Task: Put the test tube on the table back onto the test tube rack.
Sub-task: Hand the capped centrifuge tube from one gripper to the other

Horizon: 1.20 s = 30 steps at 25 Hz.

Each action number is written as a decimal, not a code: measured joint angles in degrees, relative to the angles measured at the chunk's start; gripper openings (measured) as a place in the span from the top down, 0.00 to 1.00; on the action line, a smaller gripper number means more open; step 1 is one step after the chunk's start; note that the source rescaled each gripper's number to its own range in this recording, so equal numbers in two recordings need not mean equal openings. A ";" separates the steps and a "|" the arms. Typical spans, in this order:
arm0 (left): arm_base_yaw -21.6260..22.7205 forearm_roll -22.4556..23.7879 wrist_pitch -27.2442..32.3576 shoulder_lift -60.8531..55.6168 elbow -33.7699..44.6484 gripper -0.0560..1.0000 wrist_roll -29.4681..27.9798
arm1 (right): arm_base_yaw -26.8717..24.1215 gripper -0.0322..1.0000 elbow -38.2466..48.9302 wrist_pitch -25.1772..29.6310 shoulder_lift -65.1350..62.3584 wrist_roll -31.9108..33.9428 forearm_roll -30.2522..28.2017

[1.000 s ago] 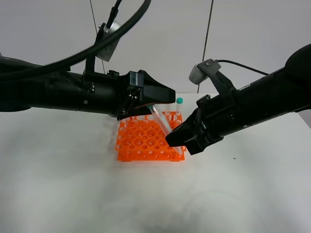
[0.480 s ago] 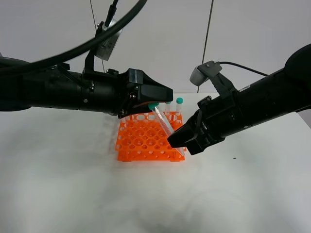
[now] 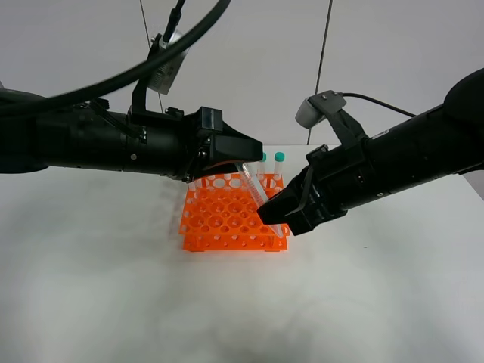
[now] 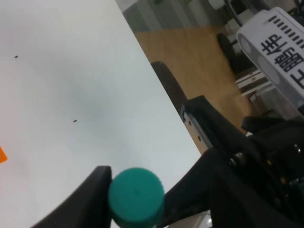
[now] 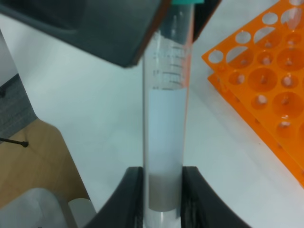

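White table [image 3: 91,287], plain pale wall panels [image 3: 378,60] behind, nothing fancy. Right gripper [image 5: 161,197] is clamped on the lower end of the test tube [image 5: 166,118], jaws pressed against both sides of it. That holds the tube tilted in the air above the test tube rack [image 3: 219,219], over its right front part, with the tip end toward the rack's right front corner and the cap end leaning back over its middle.

Left gripper [image 3: 243,157] sits around the teal cap [image 4: 136,194]. One finger [image 4: 92,192] looks like it's touching the cap, but I honestly can't tell if it's properly clamped or just cupped around it.

Two more capped tubes [image 3: 279,162] stand at the rack's back right, so stay clear of those.

My take on this step, which looks like a handover:
- get the left gripper firm on the cap before the right one lets go
- release gently so the tube doesn't swing
- bring it upright over a free hole in the rack, then lower it straight. A tilted tip will likely catch on the rim.
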 joint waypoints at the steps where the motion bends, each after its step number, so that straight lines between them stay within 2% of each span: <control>1: 0.00 0.00 -0.15 0.00 0.00 0.61 0.00 | 0.00 0.95 0.00 0.00 0.00 -0.02 0.06; 3: 0.00 0.00 -0.50 0.08 0.00 0.81 0.00 | 0.00 0.95 0.00 0.07 0.00 -0.07 0.17; 4: 0.00 0.08 -0.64 0.17 0.00 0.95 0.07 | 0.00 0.95 0.00 0.12 0.00 -0.13 0.17; 10: 0.00 0.14 -0.64 0.35 0.00 0.94 0.21 | 0.00 0.93 0.00 0.02 0.00 -2.73 0.11; 11: 0.00 0.06 -0.64 0.35 0.00 0.94 0.21 | 0.00 0.85 0.00 0.11 0.00 -3.48 0.17; 12: 0.00 0.01 -0.58 0.35 0.00 0.94 0.21 | 0.00 0.73 0.00 0.23 0.00 -3.82 0.32; 14: 0.00 -0.01 -0.58 0.35 0.00 0.94 0.21 | 0.00 0.33 0.00 0.19 -0.12 -4.07 0.55; 15: 0.00 -0.01 -0.58 0.35 0.00 0.94 0.21 | 0.00 0.22 0.00 0.08 -0.26 -4.12 0.55; 17: 0.00 -0.01 -0.79 0.35 0.00 0.94 0.21 | 0.00 0.08 0.00 -0.05 -0.95 -4.01 0.55; 19: 0.00 -0.06 -1.56 0.35 0.00 0.94 0.21 | 0.00 0.03 -0.49 0.12 -2.31 -2.39 0.02; 21: 0.00 -0.06 -3.09 0.35 0.00 0.94 0.21 | 0.00 0.02 -2.13 1.56 -3.86 1.27 -1.77; 23: 0.00 -0.06 -4.24 0.35 0.00 0.94 0.16 | 0.00 0.01 -5.06 3.96 -5.70 7.54 -6.20; 25: 0.00 -0.06 -5.06 0.35 0.00 0.94 0.16 | 0.00 0.01 -9.26 7.09 -7.11 14.46 -12.51; 30: 0.00 -0.06 -5.26 0.35 0.00 0.94 0.11 | 0.00 0.00 -17.60 13.13 -8.33 34.91 -33.41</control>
